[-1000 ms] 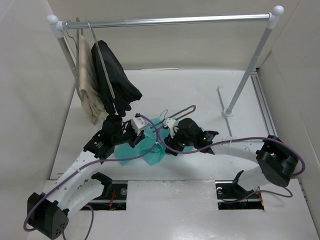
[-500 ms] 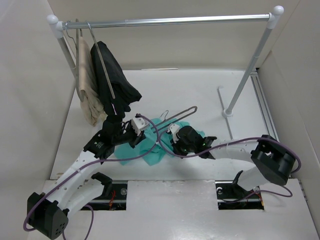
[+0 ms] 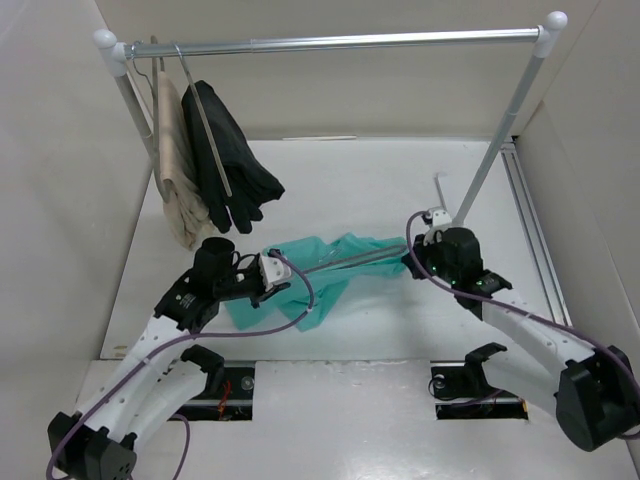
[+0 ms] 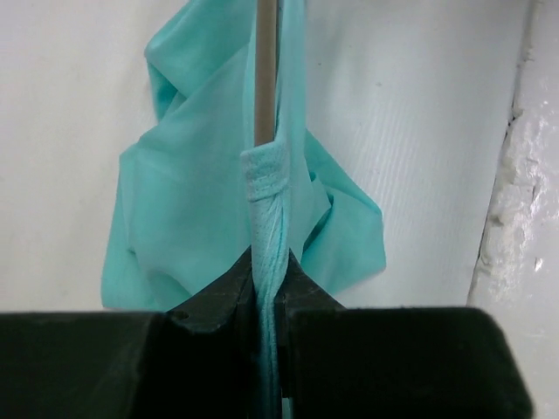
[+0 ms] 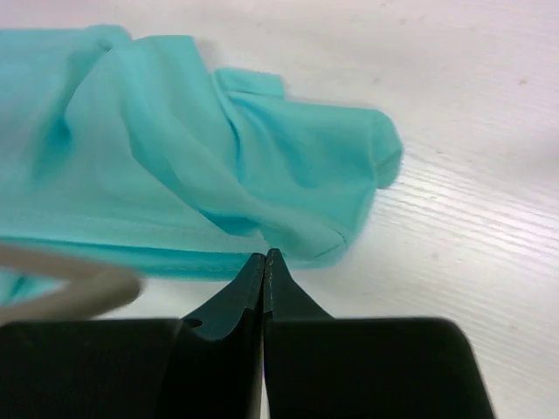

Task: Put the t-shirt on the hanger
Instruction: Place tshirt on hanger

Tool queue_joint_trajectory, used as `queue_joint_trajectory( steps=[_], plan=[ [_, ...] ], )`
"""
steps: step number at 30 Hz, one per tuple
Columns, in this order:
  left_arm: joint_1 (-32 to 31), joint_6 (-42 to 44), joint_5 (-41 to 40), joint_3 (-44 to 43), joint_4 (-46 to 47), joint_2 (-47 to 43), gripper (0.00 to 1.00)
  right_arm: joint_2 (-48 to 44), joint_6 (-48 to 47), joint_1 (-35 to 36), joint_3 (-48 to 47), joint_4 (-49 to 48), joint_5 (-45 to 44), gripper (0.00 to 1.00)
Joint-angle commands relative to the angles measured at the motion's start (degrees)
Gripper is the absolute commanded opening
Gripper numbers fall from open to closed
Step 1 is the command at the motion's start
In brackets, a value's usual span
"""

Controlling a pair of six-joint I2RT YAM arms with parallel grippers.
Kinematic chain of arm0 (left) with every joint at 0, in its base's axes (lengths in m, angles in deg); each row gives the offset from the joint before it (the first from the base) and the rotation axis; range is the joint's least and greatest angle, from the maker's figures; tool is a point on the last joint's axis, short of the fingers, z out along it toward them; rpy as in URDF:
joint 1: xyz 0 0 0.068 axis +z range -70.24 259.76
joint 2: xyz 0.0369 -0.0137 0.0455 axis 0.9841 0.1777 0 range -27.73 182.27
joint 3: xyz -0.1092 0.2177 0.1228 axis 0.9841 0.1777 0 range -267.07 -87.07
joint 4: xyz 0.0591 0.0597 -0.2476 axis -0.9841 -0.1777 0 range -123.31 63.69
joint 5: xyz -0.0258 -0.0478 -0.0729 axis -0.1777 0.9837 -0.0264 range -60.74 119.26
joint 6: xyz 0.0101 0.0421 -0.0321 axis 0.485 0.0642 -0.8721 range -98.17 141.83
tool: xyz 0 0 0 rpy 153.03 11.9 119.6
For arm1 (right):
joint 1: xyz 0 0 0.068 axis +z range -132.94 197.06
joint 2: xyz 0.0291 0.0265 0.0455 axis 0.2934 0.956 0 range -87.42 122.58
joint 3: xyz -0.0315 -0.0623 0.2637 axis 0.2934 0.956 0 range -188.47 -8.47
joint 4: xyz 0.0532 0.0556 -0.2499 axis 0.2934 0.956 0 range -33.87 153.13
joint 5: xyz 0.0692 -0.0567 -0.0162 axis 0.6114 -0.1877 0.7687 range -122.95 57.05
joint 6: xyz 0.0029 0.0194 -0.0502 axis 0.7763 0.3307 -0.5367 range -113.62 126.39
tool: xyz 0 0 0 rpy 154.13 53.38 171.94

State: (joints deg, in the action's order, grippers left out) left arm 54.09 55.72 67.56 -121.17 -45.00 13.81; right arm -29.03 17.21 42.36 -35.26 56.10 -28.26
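Note:
The teal t-shirt (image 3: pixel 340 262) lies stretched left to right on the white table. The grey hanger (image 3: pixel 365 258) runs through it, one arm showing along the cloth. My left gripper (image 3: pixel 272 272) is at the shirt's left end. In the left wrist view my left gripper (image 4: pixel 269 262) is shut on a bunched roll of the t-shirt (image 4: pixel 201 201), and the hanger (image 4: pixel 266 78) comes out of a cuff just beyond. My right gripper (image 3: pixel 410 262) is at the shirt's right end. There my right gripper (image 5: pixel 266 256) is shut, tips at the hem of the t-shirt (image 5: pixel 218 157), no cloth seen between them. The hanger (image 5: pixel 70 288) blurs past at the left.
A clothes rail (image 3: pixel 340 42) spans the back. A beige garment (image 3: pixel 178 170) and a black garment (image 3: pixel 230 160) hang at its left end. The rail's right post (image 3: pixel 495 140) stands just behind my right gripper. Pale walls close in both sides.
My right gripper has shut and swung from over the shirt's middle out to its right end. The shirt is now drawn out longer, and the hanger has dropped flat into it.

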Motion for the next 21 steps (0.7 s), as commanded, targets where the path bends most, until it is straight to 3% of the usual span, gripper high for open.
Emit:
queue_joint_trajectory(
  steps=[1, 4, 10, 12, 16, 21],
  plan=[
    [0.71, 8.02, 4.23, -2.54, -3.78, -2.78, 0.0, -0.39, -5.88, -7.62, -3.69, 8.36, -0.83, 0.0],
    [0.71, 15.4, 4.85, -4.73, -9.22, -1.38, 0.0, 1.19, -10.81, -11.66, -8.44, 11.01, -0.21, 0.0],
    [0.71, 16.82, -5.77, -5.97, -10.39, 5.56, 0.0, 1.2, -17.59, -12.82, -15.74, 15.75, 0.32, 0.0],
    [0.71, 14.11, -10.07, -6.5, -7.59, 8.46, 0.0, 1.2, -19.26, -11.33, -18.12, 17.34, -0.37, 0.0],
    [0.18, 18.12, -12.28, -7.03, -8.45, 11.54, 0.0, 0.14, -20.15, -7.38, -20.59, 23.22, -4.32, 0.0],
    [-1.84, 20.34, -15.54, -7.03, -8.91, 14.17, 0.0, -2.05, -20.15, -3.34, -23.13, 23.76, -3.73, 0.0]
  ],
)
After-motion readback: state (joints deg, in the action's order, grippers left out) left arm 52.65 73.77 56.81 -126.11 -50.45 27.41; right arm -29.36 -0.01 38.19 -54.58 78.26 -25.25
